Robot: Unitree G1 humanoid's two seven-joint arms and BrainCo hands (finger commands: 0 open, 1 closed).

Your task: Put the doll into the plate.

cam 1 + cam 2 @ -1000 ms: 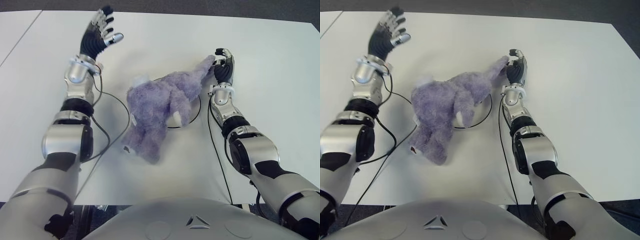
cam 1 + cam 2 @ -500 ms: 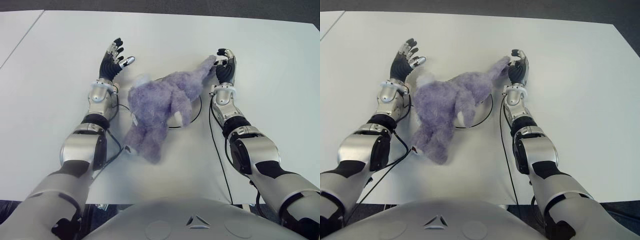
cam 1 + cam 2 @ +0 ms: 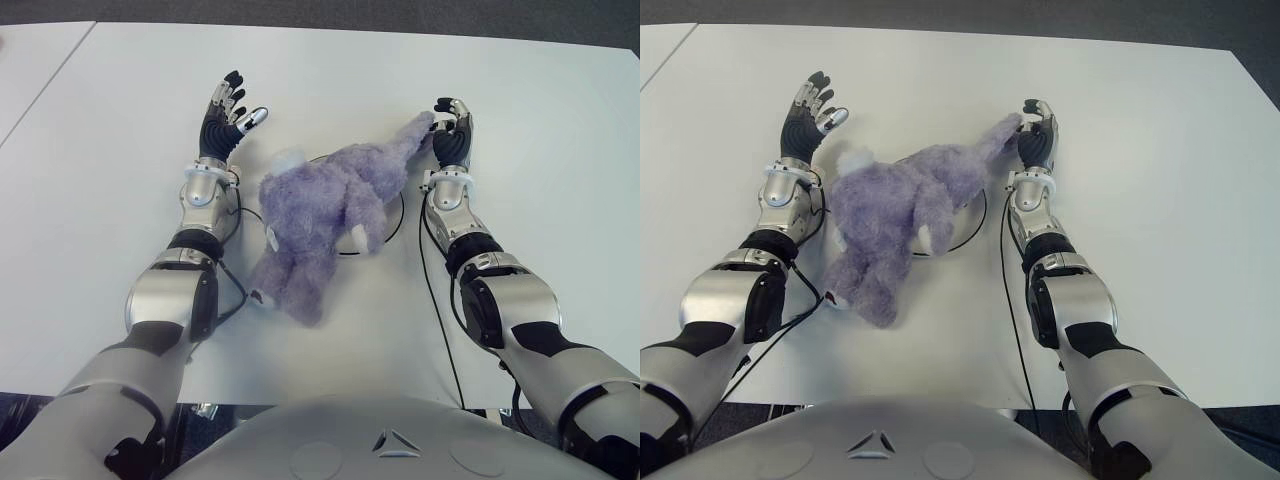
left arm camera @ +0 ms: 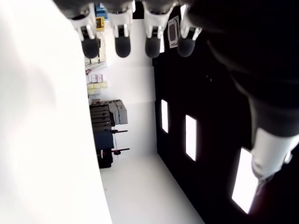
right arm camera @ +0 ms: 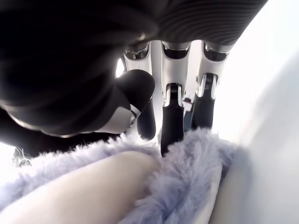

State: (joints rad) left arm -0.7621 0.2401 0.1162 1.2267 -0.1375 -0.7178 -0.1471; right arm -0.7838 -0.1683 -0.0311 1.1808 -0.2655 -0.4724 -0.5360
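Right hand beside purple doll over plate.

- Looks like a lab or test room, not a home.
- Work surface is a plain white table, bare top, with a second white table butted beside it on the robot's left.
- Dark carpet-like floor past the far table edge.
- Left wrist view looks out into the room: white wall, black panel wall with bright rectangular openings, possibly windows or lights.
- Same view: dark rack or equipment cart against the wall, small boxes shelved above it; too far off to identify.
- Loose black cables run across the tabletop along the arms.
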